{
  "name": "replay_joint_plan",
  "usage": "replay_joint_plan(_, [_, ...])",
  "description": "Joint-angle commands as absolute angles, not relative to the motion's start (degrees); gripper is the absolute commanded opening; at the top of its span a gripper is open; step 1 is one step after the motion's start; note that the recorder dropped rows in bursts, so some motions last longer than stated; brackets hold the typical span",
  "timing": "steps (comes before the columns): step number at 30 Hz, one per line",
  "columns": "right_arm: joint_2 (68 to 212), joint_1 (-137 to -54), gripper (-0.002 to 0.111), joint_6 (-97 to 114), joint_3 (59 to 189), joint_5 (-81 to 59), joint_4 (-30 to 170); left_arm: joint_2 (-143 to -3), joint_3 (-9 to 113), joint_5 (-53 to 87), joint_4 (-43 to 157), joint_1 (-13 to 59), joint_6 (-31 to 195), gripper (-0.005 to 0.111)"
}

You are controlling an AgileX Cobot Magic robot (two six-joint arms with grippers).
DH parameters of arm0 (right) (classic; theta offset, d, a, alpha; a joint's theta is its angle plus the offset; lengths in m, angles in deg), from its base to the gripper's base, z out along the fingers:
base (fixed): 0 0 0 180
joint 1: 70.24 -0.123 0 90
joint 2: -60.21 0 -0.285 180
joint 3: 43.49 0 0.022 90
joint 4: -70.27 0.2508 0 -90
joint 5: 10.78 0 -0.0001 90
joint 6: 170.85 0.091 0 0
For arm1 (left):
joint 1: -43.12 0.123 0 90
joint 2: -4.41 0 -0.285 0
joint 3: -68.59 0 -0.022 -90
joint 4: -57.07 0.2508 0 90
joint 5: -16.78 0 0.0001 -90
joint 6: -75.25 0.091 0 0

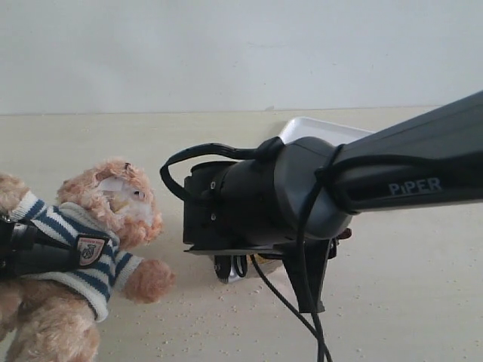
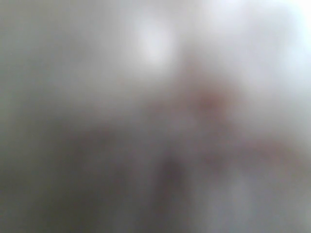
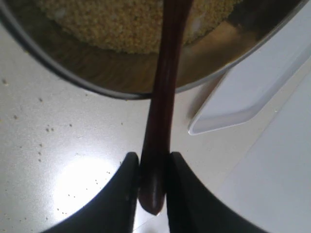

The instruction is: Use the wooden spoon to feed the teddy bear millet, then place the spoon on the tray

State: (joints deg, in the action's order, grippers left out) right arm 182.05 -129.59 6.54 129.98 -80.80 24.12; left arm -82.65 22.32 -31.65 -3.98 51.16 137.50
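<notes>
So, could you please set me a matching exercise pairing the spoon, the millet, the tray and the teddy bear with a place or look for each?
Things:
1 spoon
2 millet
3 tray
4 teddy bear

Descriptions:
A heaped in the metal bowl
B white, beside the bowl
C wearing a striped shirt
D pinched in the right gripper

Pairs: 1-D, 2-A, 3-B, 4-C

Tabletop, pale cream, smooth, slightly glossy. Lying directly on it: one round metal bowl, just ahead of the fingers of the right gripper. Also one white tray, ahead and off to one side, close beside the bowl, and stray millet grains scattered near the fingers.
</notes>
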Motion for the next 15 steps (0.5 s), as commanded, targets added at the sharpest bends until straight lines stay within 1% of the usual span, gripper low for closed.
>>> replay_joint_plan(1, [180.6, -129.7, 0.009, 6.3, 130.3, -80.7, 26.3, -82.8, 22.3, -32.3, -4.8, 51.2, 137.9, 0.006])
replay_joint_plan(15, [178.4, -129.1, 0.009, 6.3, 130.3, -80.7, 30.7, -82.8, 22.3, -32.3, -4.8, 51.2, 137.9, 0.006])
